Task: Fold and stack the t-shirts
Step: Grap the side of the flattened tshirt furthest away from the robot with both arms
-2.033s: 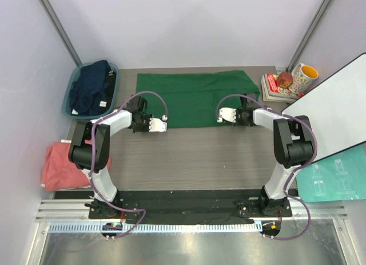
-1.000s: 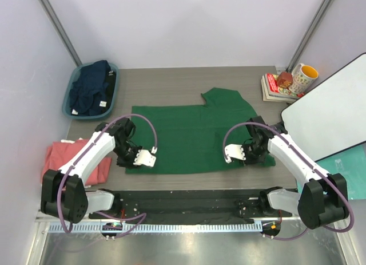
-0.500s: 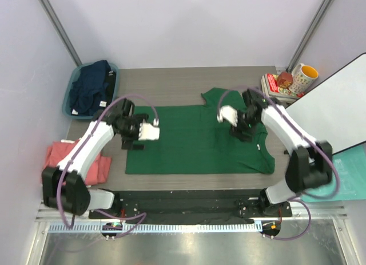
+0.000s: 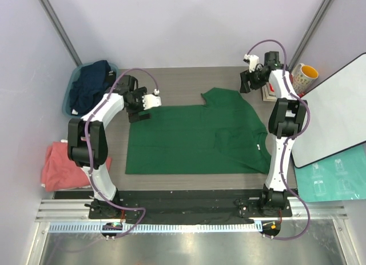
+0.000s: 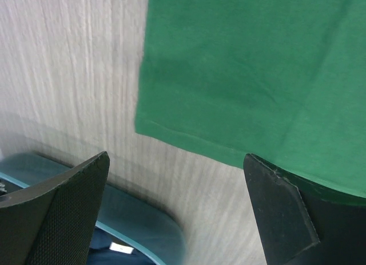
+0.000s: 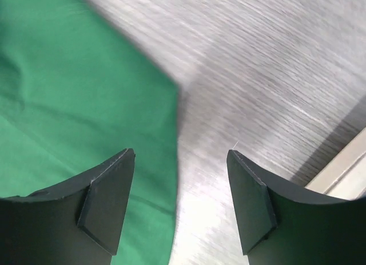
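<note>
Green t-shirt point(image 4: 194, 140) lay folded in half lengthwise at the middle of the surface point(image 4: 171, 82), its long axis running left to right. What looked like the hem faced my left arm and the neck opening my right. One sleeve jutted toward the far edge, and shallow creases ran near the neck. My left tool point(image 4: 152, 101) hovered with fingers spread wide and nothing between them, over the far-left corner of the cloth, the stitched edge just below in the wrist view. My right tool point(image 4: 246, 80), likewise spread and empty, hung beyond the far sleeve, apart from the cloth, so the left was the nearer. I judged the first fold already made. Navy t-shirt point(image 4: 91, 87) sat in the teal tub point(image 4: 67, 102); salmon-pink t-shirt point(image 4: 62, 165) lay crumpled at the near left.
</note>
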{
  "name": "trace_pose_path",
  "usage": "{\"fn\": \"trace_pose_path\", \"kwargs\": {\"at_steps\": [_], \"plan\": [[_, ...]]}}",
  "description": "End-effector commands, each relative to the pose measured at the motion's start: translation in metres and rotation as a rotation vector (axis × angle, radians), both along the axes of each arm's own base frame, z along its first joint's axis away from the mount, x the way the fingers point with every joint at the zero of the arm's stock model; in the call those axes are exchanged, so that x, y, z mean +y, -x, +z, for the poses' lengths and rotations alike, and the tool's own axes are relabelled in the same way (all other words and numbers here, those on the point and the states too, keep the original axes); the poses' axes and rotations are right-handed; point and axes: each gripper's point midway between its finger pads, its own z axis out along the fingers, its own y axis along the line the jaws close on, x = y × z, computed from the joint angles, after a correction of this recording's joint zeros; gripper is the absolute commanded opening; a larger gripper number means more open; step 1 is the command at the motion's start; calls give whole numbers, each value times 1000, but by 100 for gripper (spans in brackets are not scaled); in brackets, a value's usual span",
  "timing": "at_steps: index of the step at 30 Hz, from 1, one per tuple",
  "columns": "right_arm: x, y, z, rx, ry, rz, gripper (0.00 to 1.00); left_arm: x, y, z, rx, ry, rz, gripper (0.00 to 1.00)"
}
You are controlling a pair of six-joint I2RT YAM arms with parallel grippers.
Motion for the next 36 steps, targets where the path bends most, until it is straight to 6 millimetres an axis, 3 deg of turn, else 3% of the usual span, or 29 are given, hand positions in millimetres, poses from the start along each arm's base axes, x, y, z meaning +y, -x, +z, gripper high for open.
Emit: {"fn": "trace_pose_path", "kwargs": {"at_steps": [1,9,15,19,23,28,30,33,36], "plan": [[20,-27,4,-31,-151,-46,72,1,-19,9,-38,-47,-33,100],[48,-46,-8,-2,-389,-49,73,0,-25,3,-19,-92,-32,100],[49,-44,-20,32,-410,-70,70,-4,-28,2,-10,-93,-23,100],[52,-37,-8,50,-442,-68,65,-6,-31,1,-15,-106,-37,100],[58,-13,1,108,-472,-38,61,-7,-36,3,-28,-108,-53,100],[60,7,-7,181,-469,-35,55,-13,-41,4,-32,-88,-61,100],[60,7,-7,180,-467,-39,52,-16,-41,3,-34,-84,-69,100],[60,2,-3,158,-455,-42,40,-18,-39,1,-29,-81,-75,100],[60,-5,10,119,-447,-37,33,-19,-37,0,-28,-75,-79,100]]}}
